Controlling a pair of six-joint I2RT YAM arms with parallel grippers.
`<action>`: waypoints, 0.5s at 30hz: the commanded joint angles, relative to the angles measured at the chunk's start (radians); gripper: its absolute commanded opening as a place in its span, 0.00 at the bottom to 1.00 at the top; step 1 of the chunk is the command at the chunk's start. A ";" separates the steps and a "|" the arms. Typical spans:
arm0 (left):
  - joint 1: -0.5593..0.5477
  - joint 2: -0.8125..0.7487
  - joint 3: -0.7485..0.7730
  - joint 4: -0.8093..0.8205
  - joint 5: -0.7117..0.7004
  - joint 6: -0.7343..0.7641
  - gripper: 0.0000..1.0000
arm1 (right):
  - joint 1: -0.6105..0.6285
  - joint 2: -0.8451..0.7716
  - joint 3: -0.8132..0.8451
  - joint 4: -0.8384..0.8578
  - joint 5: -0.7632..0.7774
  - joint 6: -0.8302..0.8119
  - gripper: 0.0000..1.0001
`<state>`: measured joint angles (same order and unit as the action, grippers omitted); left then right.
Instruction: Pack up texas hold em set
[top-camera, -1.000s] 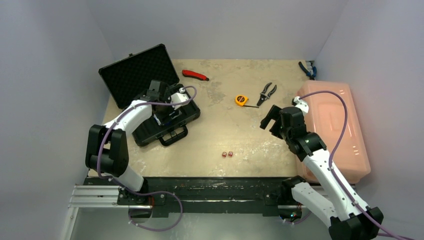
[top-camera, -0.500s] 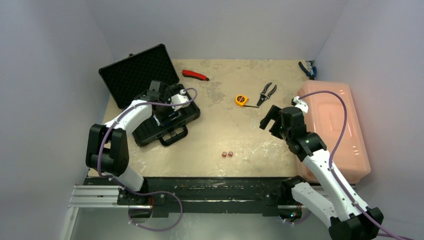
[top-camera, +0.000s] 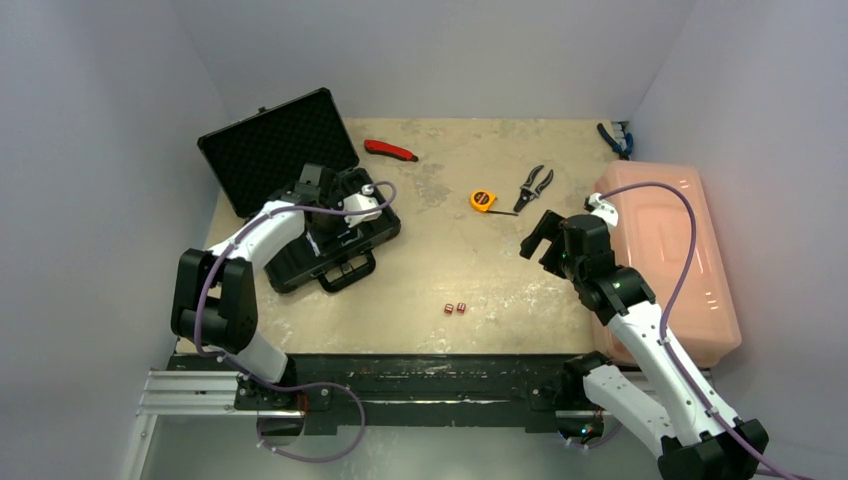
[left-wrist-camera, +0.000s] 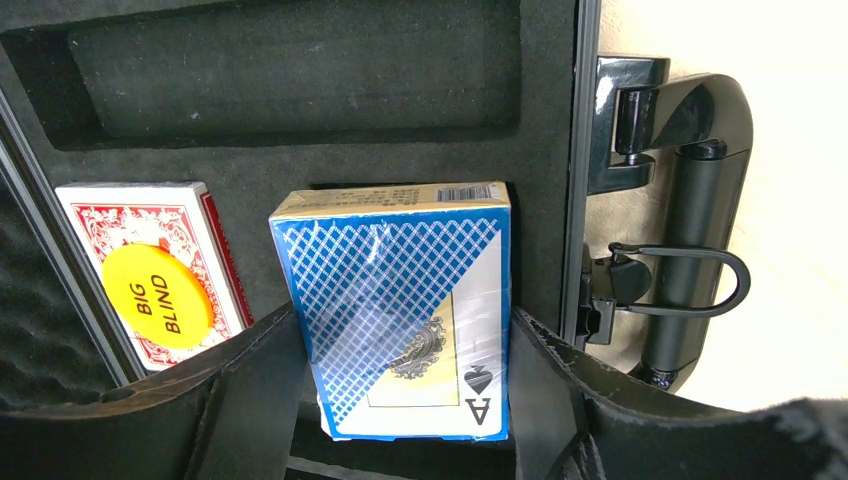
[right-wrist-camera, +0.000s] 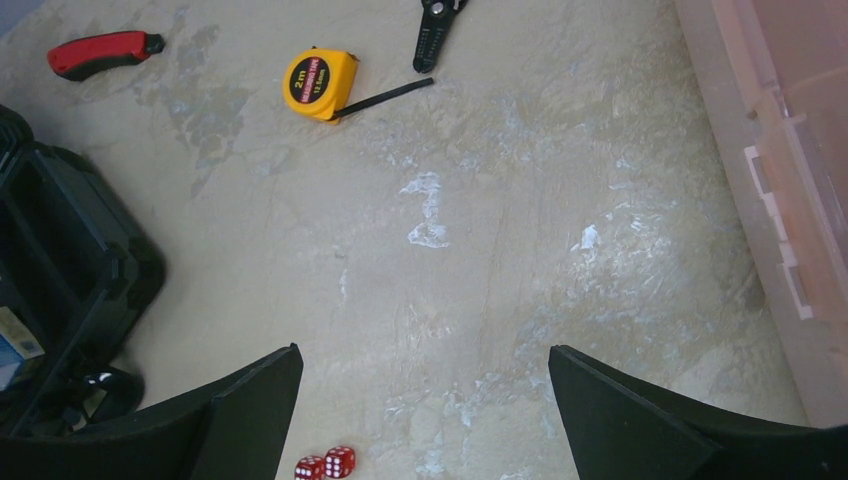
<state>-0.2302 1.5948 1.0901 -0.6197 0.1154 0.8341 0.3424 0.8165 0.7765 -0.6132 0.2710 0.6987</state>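
The black briefcase (top-camera: 300, 255) lies open at the left, its lid (top-camera: 275, 150) tilted back. My left gripper (top-camera: 335, 225) hangs over the foam tray, shut on the blue card deck (left-wrist-camera: 400, 300), whose far end dips into a foam slot (left-wrist-camera: 400, 190). Beside it in the tray lies the red card deck (left-wrist-camera: 190, 215) with a yellow "BIG BLIND" disc (left-wrist-camera: 157, 295) on top. Two tiny red dice (top-camera: 455, 308) (right-wrist-camera: 325, 465) sit on the table near the front. My right gripper (top-camera: 540, 235) (right-wrist-camera: 425, 352) hovers open and empty, up and to the right of the dice.
The case handle (left-wrist-camera: 690, 230) points toward the table's front edge. A yellow tape measure (top-camera: 482, 200), black pliers (top-camera: 535, 185) and a red utility knife (top-camera: 390, 150) lie further back. The large pink bin (top-camera: 665, 250) fills the right side, with blue pliers (top-camera: 615, 138) behind it.
My left wrist has shifted a little toward the front over the case with the blue deck still in its grip. The right arm has barely moved.
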 joint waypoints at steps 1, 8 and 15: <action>-0.012 -0.045 -0.022 -0.062 0.036 0.020 0.00 | 0.004 -0.018 -0.006 0.018 0.008 -0.010 0.99; -0.012 -0.023 -0.015 -0.082 0.050 0.000 0.00 | 0.004 -0.028 -0.008 0.018 0.009 -0.009 0.99; -0.013 -0.025 -0.019 -0.085 0.072 -0.012 0.03 | 0.003 -0.028 -0.006 0.017 0.008 -0.009 0.99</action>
<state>-0.2306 1.5875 1.0840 -0.6399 0.1165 0.8322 0.3424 0.8017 0.7765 -0.6132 0.2710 0.6987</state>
